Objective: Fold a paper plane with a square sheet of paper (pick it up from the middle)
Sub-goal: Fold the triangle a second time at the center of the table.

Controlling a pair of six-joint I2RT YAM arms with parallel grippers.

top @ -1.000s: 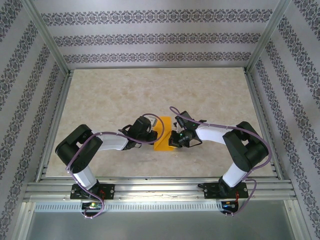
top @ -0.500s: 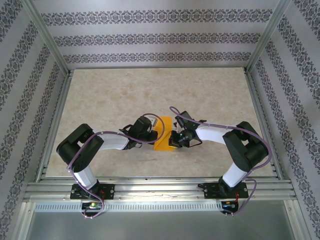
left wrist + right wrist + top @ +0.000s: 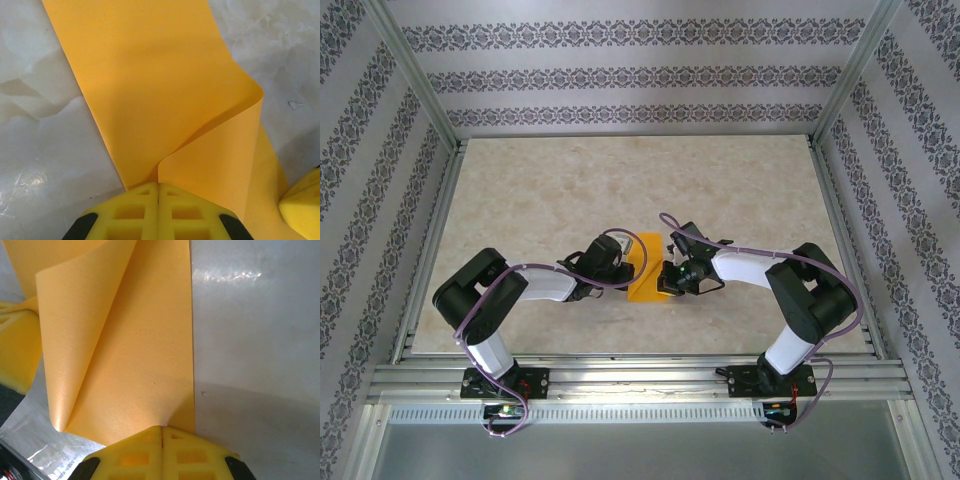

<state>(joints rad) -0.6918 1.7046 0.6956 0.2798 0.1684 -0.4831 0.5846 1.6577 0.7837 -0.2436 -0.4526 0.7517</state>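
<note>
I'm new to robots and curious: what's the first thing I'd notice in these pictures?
The bright orange square sheet of paper jumps out against the pale marbled table, right in its middle. The left gripper and the right gripper, both yellow, each pinch an edge of it, shut tight. Between them, one side of the paper curls up and over.

Top view: your left gripper (image 3: 626, 270) and right gripper (image 3: 666, 279) are too small to read finger contact. Their wrists cover both side margins of the square sheet of paper (image 3: 647, 262).

Left wrist view: the sheet runs off the top edge and the lower right corner. Its near edge vanishes into the seam between the pressed-together fingers (image 3: 130, 212), whose bases are cut by the bottom edge.

Right wrist view: the sheet is cut at the top and the fingers at the bottom. A yellow block (image 3: 15, 350) is cropped at the left edge, but it belongs to your left gripper.
</note>
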